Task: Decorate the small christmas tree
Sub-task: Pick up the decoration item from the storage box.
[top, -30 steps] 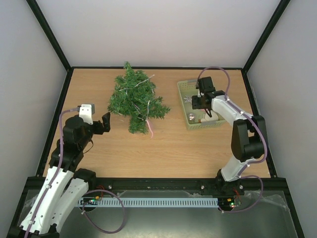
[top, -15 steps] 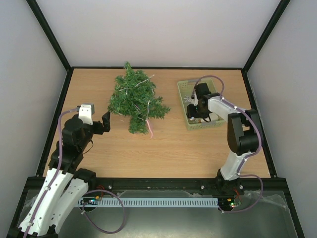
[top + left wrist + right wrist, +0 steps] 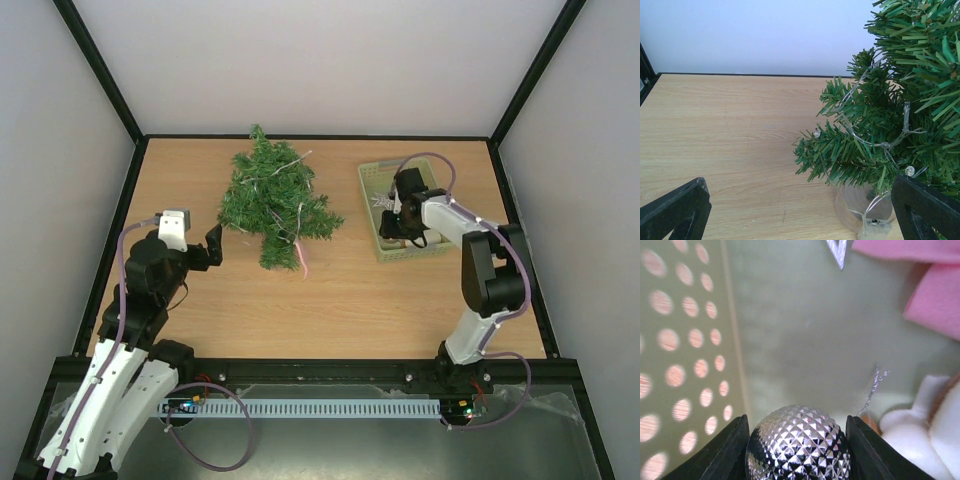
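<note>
It looks like the picking-up step: inside the green basket (image 3: 685, 340) the right pincer (image 3: 797, 440) squeezes a shiny silver ball (image 3: 797, 435); the small christmas tree (image 3: 275, 200) sits left of the basket; farther left the left pincer (image 3: 212, 248) hangs wide open; next, I think, lift the ball out and carry it to a branch.

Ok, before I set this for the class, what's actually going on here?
Two robot arms are decorating a small christmas tree. The right claw is down in the pale green basket, closed around a silver faceted bauble that has not left the basket yet. The left claw hangs open beside the tree, holding nothing. The tree already carries a string of small lights.
</note>
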Robot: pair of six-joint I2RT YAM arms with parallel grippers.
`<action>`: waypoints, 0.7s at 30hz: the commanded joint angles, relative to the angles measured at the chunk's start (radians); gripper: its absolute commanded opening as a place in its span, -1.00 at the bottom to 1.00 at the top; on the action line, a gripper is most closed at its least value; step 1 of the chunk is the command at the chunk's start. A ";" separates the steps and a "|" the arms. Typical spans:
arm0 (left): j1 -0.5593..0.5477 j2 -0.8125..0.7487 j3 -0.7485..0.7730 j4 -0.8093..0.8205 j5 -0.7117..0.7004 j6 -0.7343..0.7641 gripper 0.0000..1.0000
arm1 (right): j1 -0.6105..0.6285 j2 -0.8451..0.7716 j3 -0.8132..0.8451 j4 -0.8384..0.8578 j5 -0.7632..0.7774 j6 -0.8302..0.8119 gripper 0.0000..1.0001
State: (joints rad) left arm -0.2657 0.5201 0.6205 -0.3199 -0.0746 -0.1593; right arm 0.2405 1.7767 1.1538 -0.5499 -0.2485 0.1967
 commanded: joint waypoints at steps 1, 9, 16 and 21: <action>-0.004 -0.005 -0.001 0.021 -0.017 0.004 0.99 | 0.000 -0.118 -0.002 -0.005 0.037 0.038 -0.23; -0.005 0.019 0.118 -0.048 0.008 -0.042 0.99 | 0.041 -0.283 0.050 -0.006 0.016 0.061 -0.28; -0.004 0.053 0.235 -0.063 0.320 -0.005 0.99 | 0.156 -0.455 0.078 0.061 -0.002 0.087 -0.28; -0.006 0.061 0.252 0.017 0.520 -0.018 0.98 | 0.238 -0.536 0.118 0.087 -0.136 0.158 -0.31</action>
State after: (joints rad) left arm -0.2657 0.5671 0.8455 -0.3614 0.2203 -0.1780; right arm 0.4282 1.2999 1.2243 -0.5106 -0.2852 0.2901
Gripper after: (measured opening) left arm 0.997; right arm 0.434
